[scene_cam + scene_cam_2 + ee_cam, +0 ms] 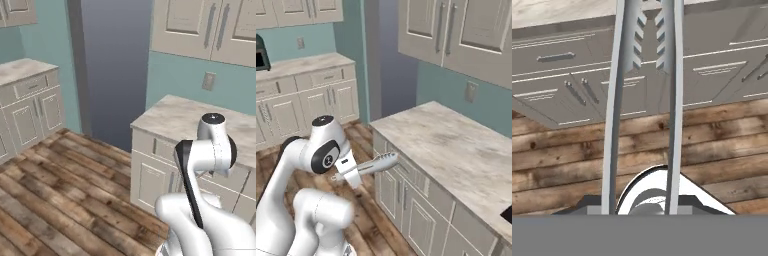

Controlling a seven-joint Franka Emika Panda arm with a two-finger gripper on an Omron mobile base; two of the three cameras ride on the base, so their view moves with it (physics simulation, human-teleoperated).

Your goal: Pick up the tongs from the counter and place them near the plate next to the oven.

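pincer (351, 172) closed on the tongs (376, 163), gripping them near their joined end. in the right base view the tongs jut out level from the hand toward the edge of the tabletop (456, 145), tips in the air just short of the cabinet front, above the wooden floor (368, 225). hand view: the two silver arms (644, 100) run up the middle, nearly parallel, toothed tips set against the grey drawers (557, 57), floor planks below them. left base view: the same marble-look tabletop (175, 117) lies past the arm's elbow. farther off, a wall outlet (471, 92) and upper cabinets (466, 30). a second run of cabinets (306, 100) stands along the far wall.
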